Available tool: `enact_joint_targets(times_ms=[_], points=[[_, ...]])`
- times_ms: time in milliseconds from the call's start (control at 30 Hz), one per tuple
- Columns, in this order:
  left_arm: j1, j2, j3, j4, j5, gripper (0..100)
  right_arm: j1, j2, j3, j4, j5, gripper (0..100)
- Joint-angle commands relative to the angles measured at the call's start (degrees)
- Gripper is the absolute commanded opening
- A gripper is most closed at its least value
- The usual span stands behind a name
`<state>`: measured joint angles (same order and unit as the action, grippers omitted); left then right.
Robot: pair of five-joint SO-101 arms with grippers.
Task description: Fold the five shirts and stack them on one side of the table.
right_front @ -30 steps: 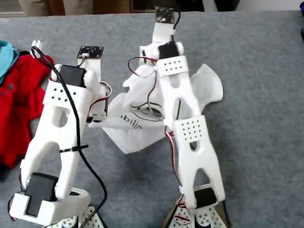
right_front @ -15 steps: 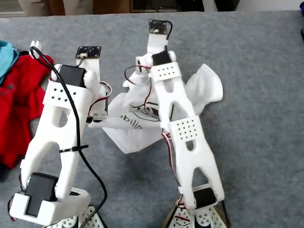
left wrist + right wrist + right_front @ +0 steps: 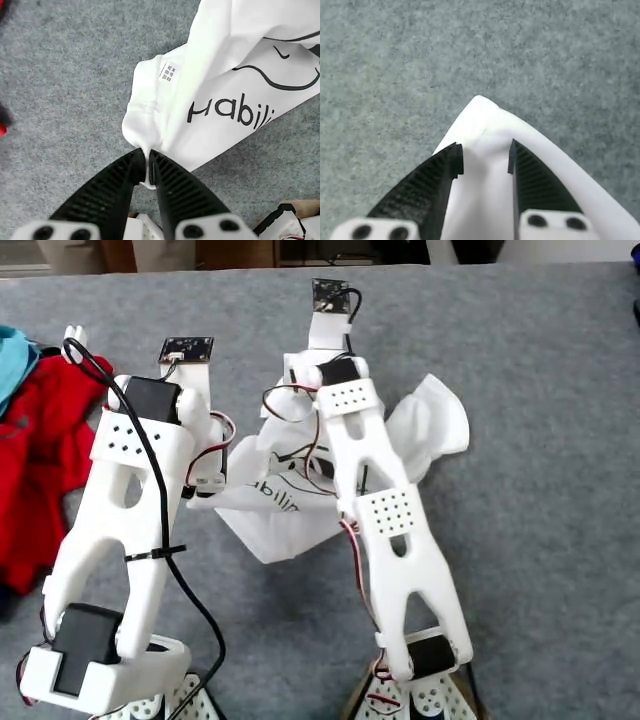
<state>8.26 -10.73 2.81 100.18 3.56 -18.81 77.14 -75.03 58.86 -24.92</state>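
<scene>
The left gripper [image 3: 147, 162] is pinching a corner of the white shirt [image 3: 283, 515], jaws closed on the cloth. The right gripper [image 3: 485, 157] is straddling another fold with its jaws part-open, not clamping. The shirt is lying crumpled mid-table [image 3: 550, 490] between the arms. A red shirt [image 3: 40, 440] and a teal shirt [image 3: 12, 355] are sitting heaped at the left edge, so I'm judging nothing folded or stacked yet.

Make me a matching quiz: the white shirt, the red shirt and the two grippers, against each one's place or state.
1 white shirt
2 red shirt
3 left gripper
4 right gripper

A open, astride a white fabric corner
B heaped off to one side, unheld
C shut on a white fabric edge
D crumpled beneath both arms, dark print showing

Pairs: 1-D, 2-B, 3-C, 4-A
</scene>
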Motion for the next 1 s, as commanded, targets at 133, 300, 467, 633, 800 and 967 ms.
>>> enact_joint_targets(times_ms=[133,300,467,633,800,967], points=[[0.35,-1.80,0.00,0.62,0.26,2,1.89,-0.66,-0.66,1.05,1.76,1.3],[0.09,-1.80,0.00,0.62,0.26,2,1.89,-2.59,-9.10,8.53,1.58,0.6],[0.26,-1.80,-0.35,0.62,0.26,2,1.63,-5.05,-17.98,15.91,1.85,0.6],[0.35,-1.80,-0.44,0.62,0.26,2,1.80,-3.47,-15.52,8.70,1.93,5.0],[0.26,-1.80,0.00,0.62,0.35,2,1.54,-1.10,-6.90,-1.85,1.93,27.8],[0.35,-1.80,0.00,0.62,0.44,2,0.66,-0.57,-1.27,-6.59,2.02,28.8]])
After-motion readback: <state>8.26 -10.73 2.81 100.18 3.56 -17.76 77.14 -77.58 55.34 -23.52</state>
